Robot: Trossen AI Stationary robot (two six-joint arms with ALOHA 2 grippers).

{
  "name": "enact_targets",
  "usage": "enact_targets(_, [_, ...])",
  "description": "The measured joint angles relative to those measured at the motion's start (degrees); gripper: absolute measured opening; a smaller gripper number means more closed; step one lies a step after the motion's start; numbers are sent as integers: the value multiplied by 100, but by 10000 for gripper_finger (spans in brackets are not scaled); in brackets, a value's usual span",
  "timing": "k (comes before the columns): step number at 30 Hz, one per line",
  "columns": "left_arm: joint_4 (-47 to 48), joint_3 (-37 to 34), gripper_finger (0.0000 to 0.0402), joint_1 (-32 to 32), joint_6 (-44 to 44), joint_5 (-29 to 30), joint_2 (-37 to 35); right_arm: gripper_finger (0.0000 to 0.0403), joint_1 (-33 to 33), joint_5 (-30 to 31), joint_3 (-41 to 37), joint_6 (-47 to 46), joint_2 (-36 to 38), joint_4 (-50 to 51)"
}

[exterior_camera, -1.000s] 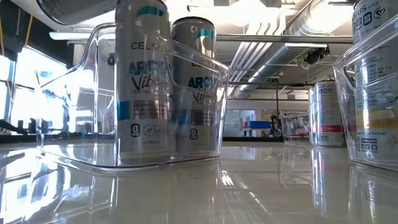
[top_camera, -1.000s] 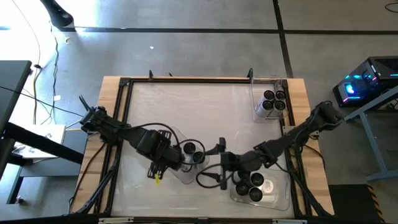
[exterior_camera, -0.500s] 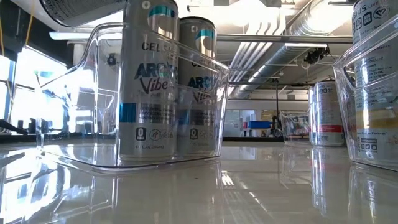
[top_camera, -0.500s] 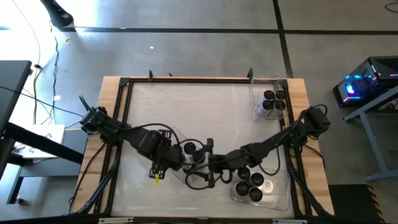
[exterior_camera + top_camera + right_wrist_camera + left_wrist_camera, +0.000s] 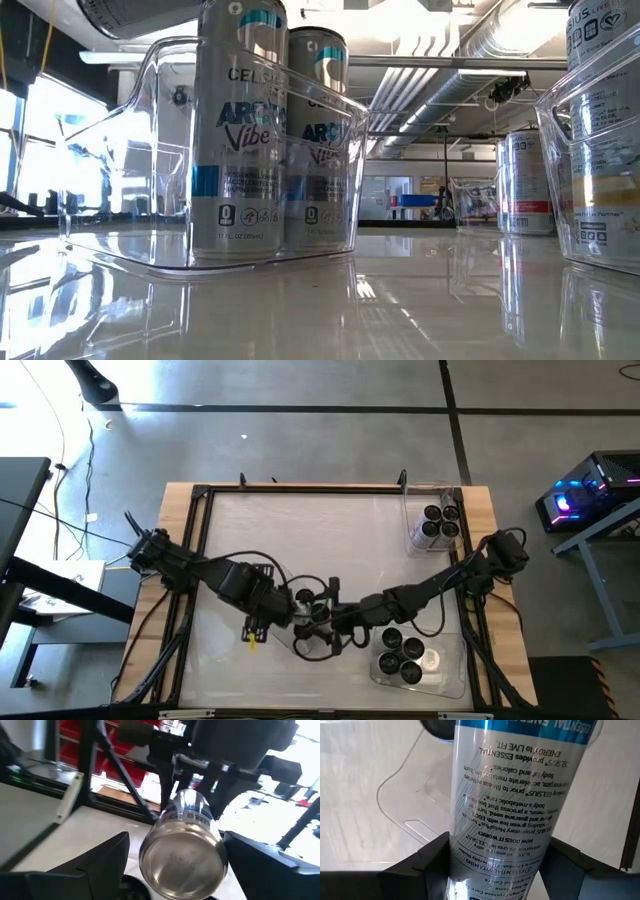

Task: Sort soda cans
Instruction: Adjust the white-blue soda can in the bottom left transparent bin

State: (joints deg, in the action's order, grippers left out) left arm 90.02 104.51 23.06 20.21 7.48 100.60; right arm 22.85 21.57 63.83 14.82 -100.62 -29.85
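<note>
Two soda cans stand upright in a clear bin (image 5: 150, 150) at the table's near middle. My left gripper (image 5: 298, 604) points down from above the bin and is shut on a third can. The two in the bin stand free on the bin's floor. My right gripper (image 5: 335, 618) reaches in level from the table's right and is open around the third can (image 5: 182, 855). Its silver concave bottom faces the right wrist camera. My left gripper shows dark just beyond it. My left gripper pinches the can's sides (image 5: 470, 865) between its two fingers, which point down from above. The can is held in the air above the bin. My right gripper has the can's sides (image 5: 150, 845) between its two fingers, near the bottom end. The fingers come level from the table's right and lie along the can. The can lies about level, lifted clear, its top end toward my left gripper.
A clear bin (image 5: 452, 672) at the near right holds several cans. Another bin (image 5: 412, 500) at the far right corner holds several more. A wooden frame (image 5: 300, 488) rims the white table. The table's far left part is bare.
My right gripper has gone toward the table's left and somewhat down, from over the near right bin to my left gripper, and has rolled. The can in my left gripper has shifted a little above the bin.
</note>
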Motion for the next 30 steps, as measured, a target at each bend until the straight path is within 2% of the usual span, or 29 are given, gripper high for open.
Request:
enact_targets(8, [-45,0,234,-74,224,18,-293,318,-14,580,-2,173,7,69])
enact_targets(23, [-451,0,234,-95,185,37,-300,316,-74,470,-4,158,7,-428])
enact_targets(26, [-508,0,236,-87,174,114,-298,290,-74,472,-4,156,7,-383])
enact_targets(29, [-518,0,244,-87,172,160,-298,238,-87,467,-4,-32,7,-384])
enact_targets(30, [-541,0,249,-87,154,141,-298,236,-98,472,-4,-142,7,-379])
